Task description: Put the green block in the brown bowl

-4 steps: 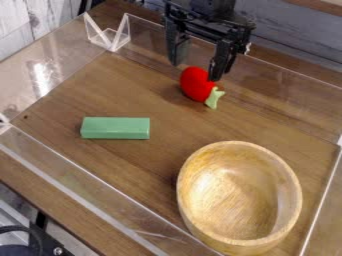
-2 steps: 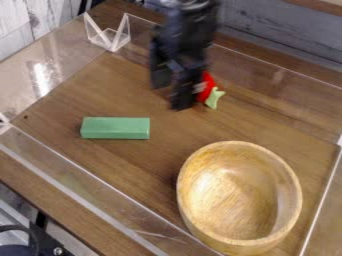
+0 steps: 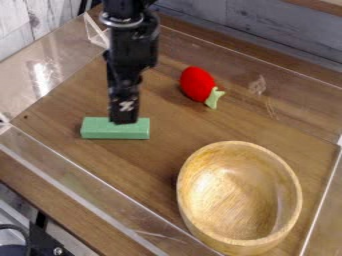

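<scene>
The green block (image 3: 96, 128), a flat mid-green bar, lies on the wooden tabletop left of centre. My gripper (image 3: 124, 113) points straight down right over the block's right half, its dark fingers (image 3: 123, 103) seen edge-on with tips just above or at the block's top. The jaws stand open, and nothing hangs in them. The brown bowl (image 3: 201, 162), large, round and light wood, sits empty at the front right, well apart from the gripper.
A red rounded object (image 3: 198, 81) with a pale green tip lies behind the bowl, right of the arm. Low clear plastic walls (image 3: 80, 200) ring the wooden tabletop (image 3: 254, 115).
The gripper has swung from above the red object at the back down and left to the green block. Block, bowl and red object have not moved.
</scene>
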